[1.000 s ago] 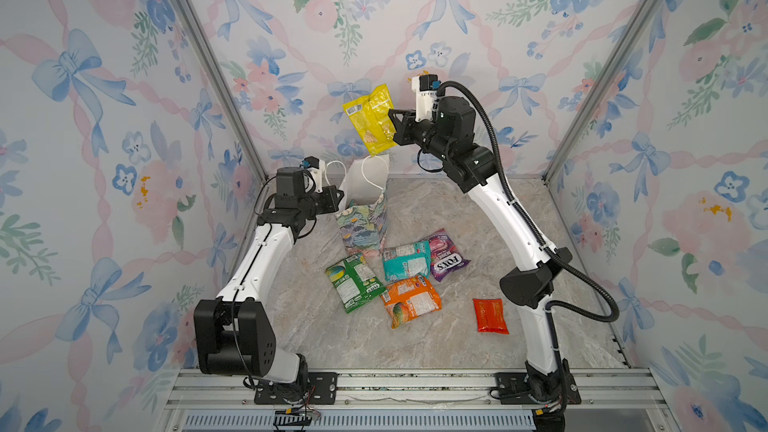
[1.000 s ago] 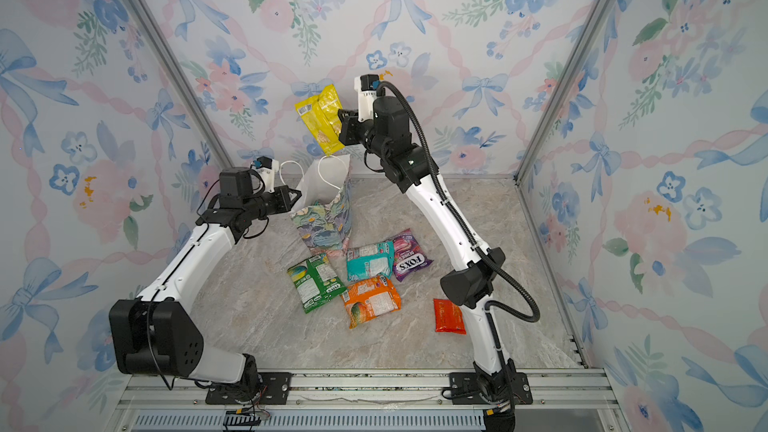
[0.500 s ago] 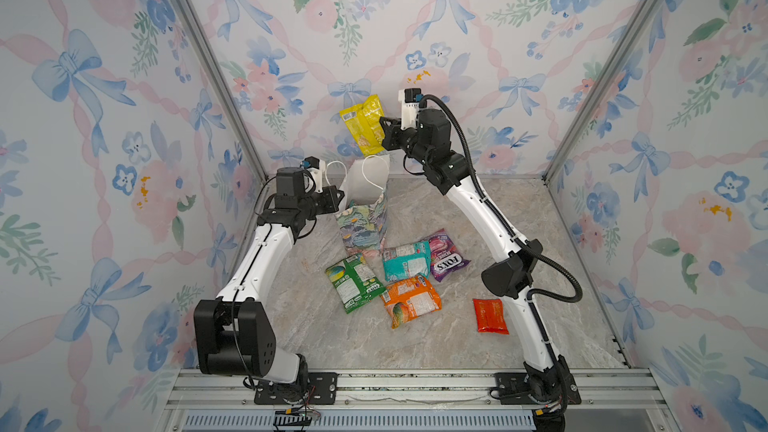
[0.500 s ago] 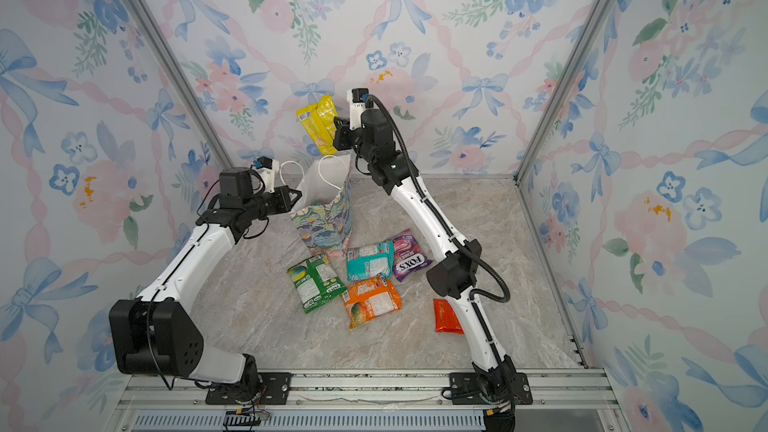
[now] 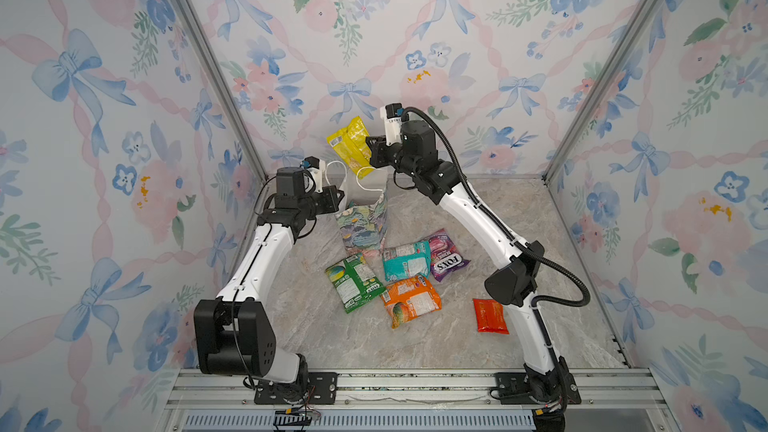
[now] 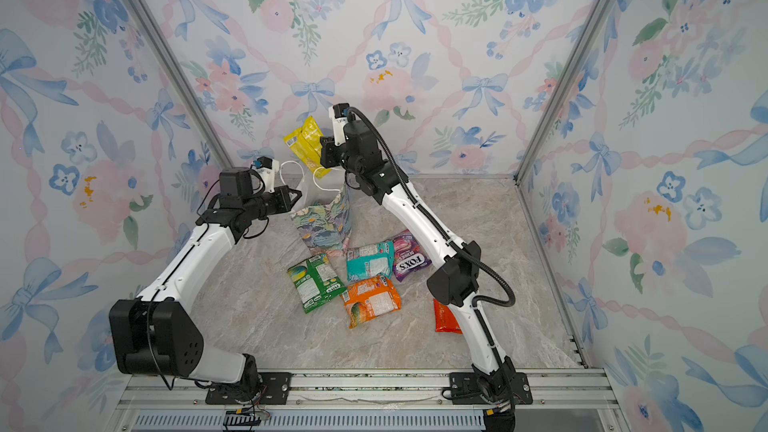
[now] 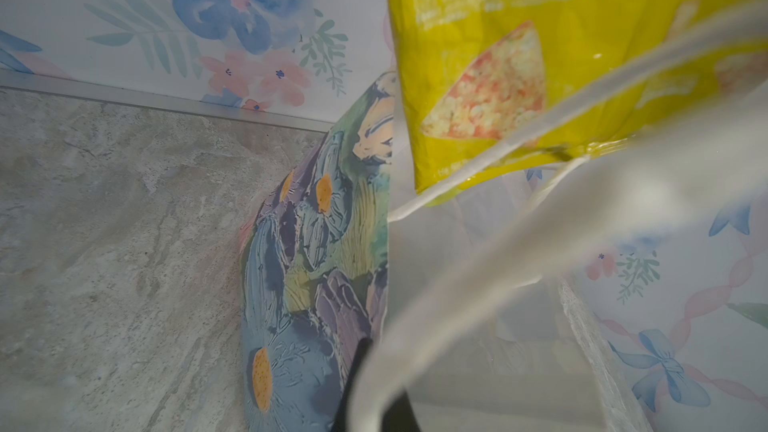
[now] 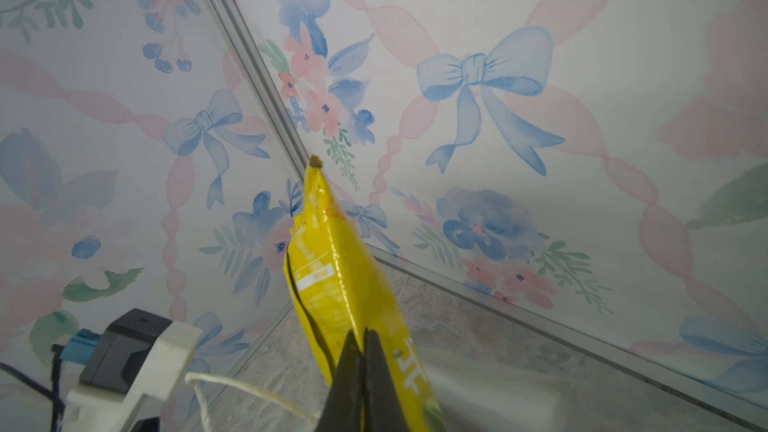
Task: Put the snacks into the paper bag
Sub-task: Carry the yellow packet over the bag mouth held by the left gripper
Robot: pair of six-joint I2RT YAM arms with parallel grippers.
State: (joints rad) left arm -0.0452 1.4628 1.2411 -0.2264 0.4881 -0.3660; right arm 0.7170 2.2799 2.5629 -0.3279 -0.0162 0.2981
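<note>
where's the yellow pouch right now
In both top views the yellow pouch is gripped in the right tool just above the open paper bag, near the back wall.

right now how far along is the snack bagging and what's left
Done: cannot tell; what is inside the paper bag is hidden. In hand: the right gripper is shut on the yellow pouch above the bag's mouth, while the left gripper pinches its rim. Left: drop that one in, then bag the green pouch, teal pouch, purple pouch, orange pouch and red pouch lying on the table.
</note>
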